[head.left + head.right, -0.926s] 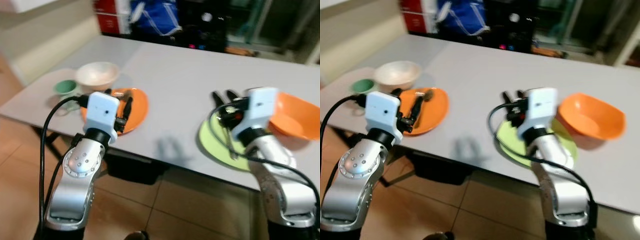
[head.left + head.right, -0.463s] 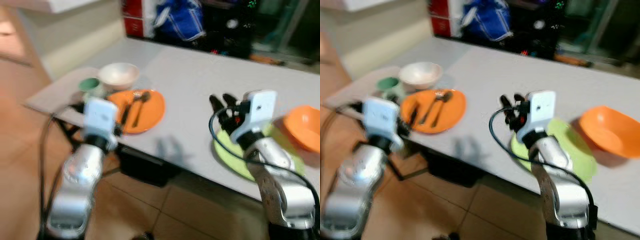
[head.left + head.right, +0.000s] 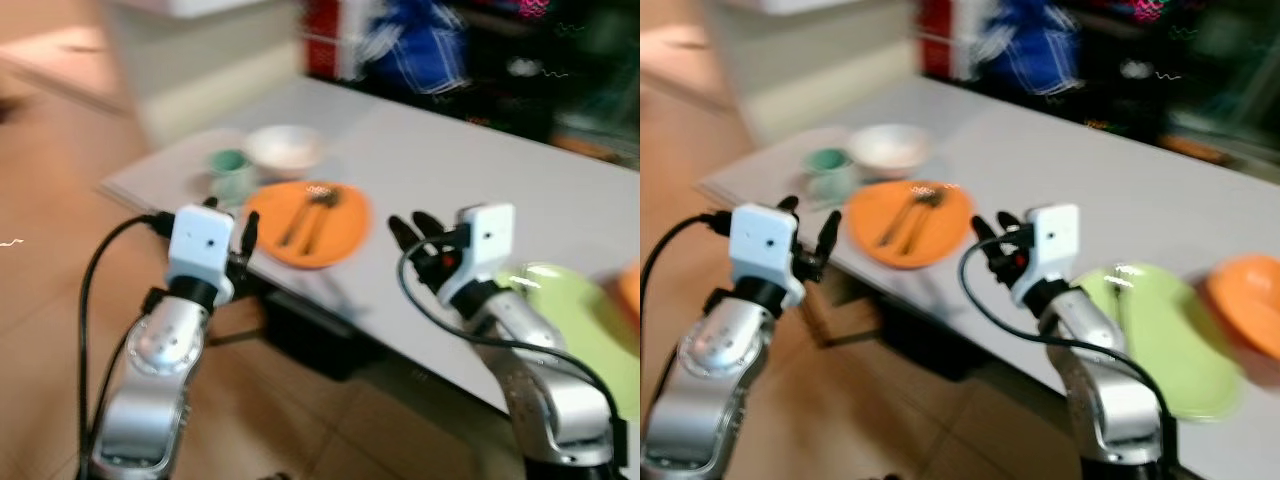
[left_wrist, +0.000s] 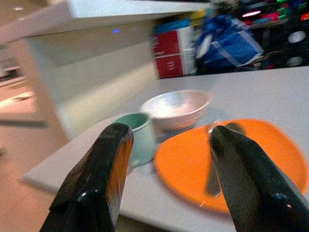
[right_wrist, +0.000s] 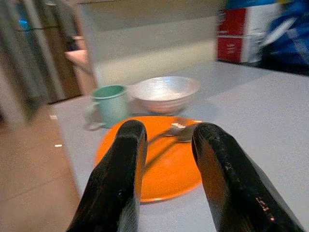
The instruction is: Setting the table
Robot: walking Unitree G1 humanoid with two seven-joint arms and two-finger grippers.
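Both grippers hang empty at the grey worktop's (image 3: 470, 160) near edge, left gripper (image 3: 232, 222) with fingers spread wide, right gripper (image 3: 412, 228) with fingers a bit apart. The round orange plate (image 3: 308, 210) carries a dark fork (image 3: 296, 218) and spoon (image 3: 318, 210), beside a white bowl (image 3: 285, 150) and small green mug (image 3: 230, 168). A lime-green plate (image 3: 1160, 330) sits to the right.

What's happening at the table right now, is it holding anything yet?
Nothing is held. Both end effectors, left and right, are open and raised near the grey table's edge. The round orange plate carries a fork and spoon, with a green mug and white bowl beside it. A lime-green plate lies to the right.
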